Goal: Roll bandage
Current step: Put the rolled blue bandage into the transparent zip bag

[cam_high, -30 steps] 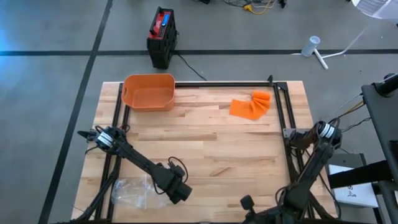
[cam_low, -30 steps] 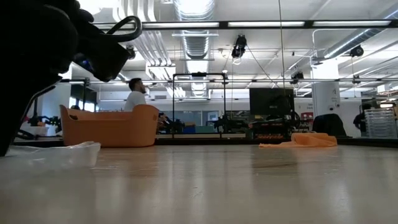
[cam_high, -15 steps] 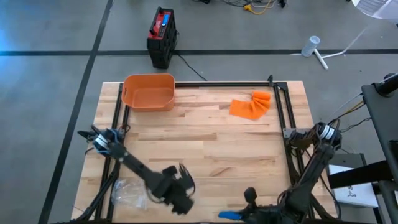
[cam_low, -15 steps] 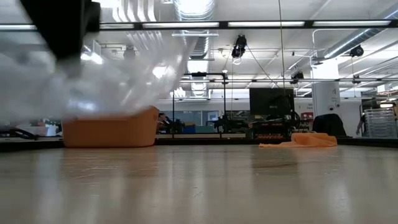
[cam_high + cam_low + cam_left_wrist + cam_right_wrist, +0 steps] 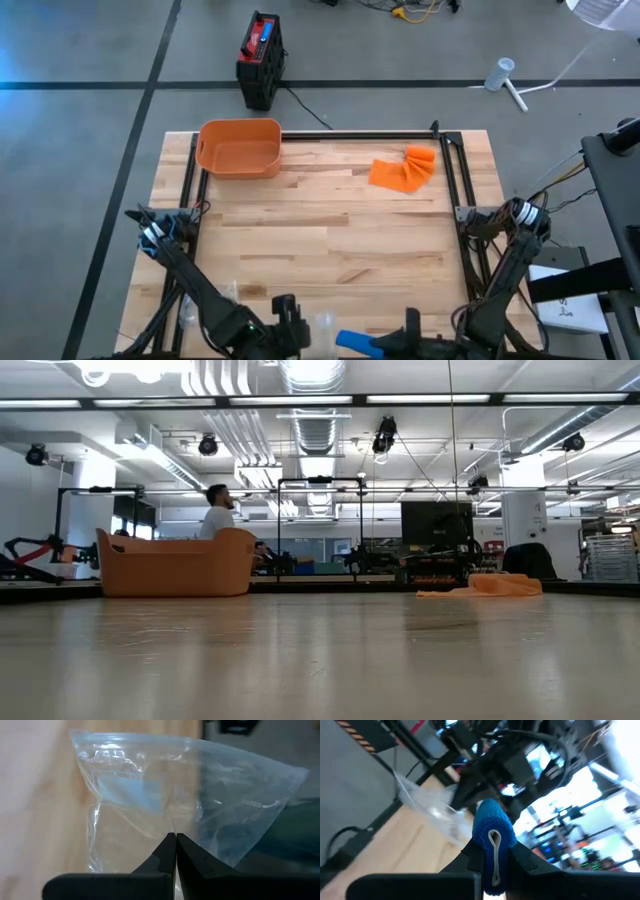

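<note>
Moved: left gripper (image 5: 176,851) — now at table's (image 5: 330,235) near edge, clamped on clear zip bag (image 5: 165,795)
Right gripper (image 5: 492,865): pinching blue bandage roll (image 5: 492,831) — beside it

Glossy clear plastic bag (image 5: 190,805), blue cloth bandage (image 5: 492,832)

Left gripper (image 5: 176,851) at table's near edge, fingers pinched together on clear plastic bag (image 5: 190,795). Right gripper (image 5: 492,857) close beside it, clamped on blue bandage roll (image 5: 491,827).
</note>
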You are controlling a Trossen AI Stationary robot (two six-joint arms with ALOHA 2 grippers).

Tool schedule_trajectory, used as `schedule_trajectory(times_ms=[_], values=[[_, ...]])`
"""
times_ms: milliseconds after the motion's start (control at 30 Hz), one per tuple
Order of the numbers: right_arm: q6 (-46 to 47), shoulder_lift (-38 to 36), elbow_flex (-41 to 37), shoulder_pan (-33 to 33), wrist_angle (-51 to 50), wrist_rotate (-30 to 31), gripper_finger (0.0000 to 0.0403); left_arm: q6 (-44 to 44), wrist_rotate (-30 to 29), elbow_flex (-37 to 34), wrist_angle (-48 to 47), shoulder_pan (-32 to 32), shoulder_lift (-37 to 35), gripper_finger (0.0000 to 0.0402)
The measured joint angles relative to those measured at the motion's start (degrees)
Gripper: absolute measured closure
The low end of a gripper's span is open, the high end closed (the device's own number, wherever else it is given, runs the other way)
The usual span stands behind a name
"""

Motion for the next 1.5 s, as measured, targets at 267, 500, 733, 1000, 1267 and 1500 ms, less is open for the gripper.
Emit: schedule_trajectory(times_ms=[267, 500, 733, 1000, 1267, 1500], values=[[-10.10, 0.00, 0.00, 0.02, 7.13, 0.64, 0.0377, 8.56, 4.96, -0.28, 8.92, 1.42, -3.62, 0.0401], [-14.39, 0.02, 0.00, -0.92, 8.18, -2.63, 0.0377, 11.64, 10.41, -1.11, 8.01, 5.10, -5.29, 0.0401], [-17.98, -0.02, 0.00, 0.74, 5.63, 3.78, 0.0377, 16.72, 15.57, -4.54, 10.00, 8.85, -9.23, 0.0401], [-15.66, -0.19, 0.00, -0.74, -5.48, 8.00, 0.0377, 22.87, 23.01, -19.62, 29.74, 12.93, -17.91, 0.0401], [-15.02, -2.20, -0.02, -1.90, -12.12, 8.20, 0.0377, 22.18, 22.77, -45.35, 53.39, 15.95, -32.37, 0.0401], [-5.85, -4.83, -0.09, -6.89, -22.33, 1.37, 0.0377, 23.09, 22.34, -63.52, 76.45, 18.12, -41.17, 0.0401]])
